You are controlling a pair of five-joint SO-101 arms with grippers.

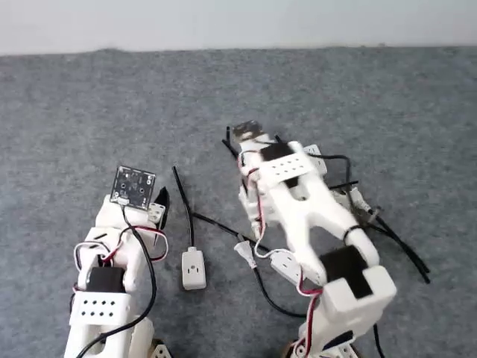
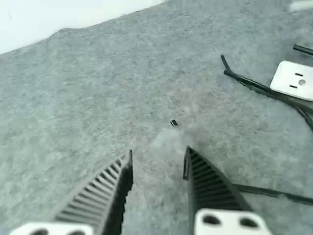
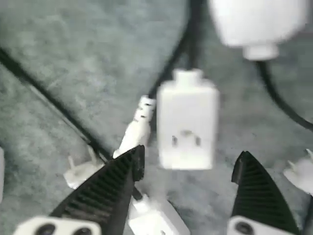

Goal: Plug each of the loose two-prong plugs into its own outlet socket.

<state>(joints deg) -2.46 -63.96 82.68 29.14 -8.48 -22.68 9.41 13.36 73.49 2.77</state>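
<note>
My right jaws hung wide over a socket (image 3: 187,125), left jaws open too. Light, slick plastic, I judged: grip its flat sides.

So what we've got under everything is a table (image 1: 82,104) with a grey, fuzzy, felt-like top that runs from side to side in the high view. Along its far edge we see a plain white wall (image 1: 238,22), and the line where grey meets white is a bit wavy rather than dead straight. In the left wrist view we also spot a tiny dark fleck (image 2: 173,123) lying on the table, and just beside it a paler, scuffed-looking patch (image 2: 164,142) in the fibres. The same white wall shows past the table's far edge there too.
</note>
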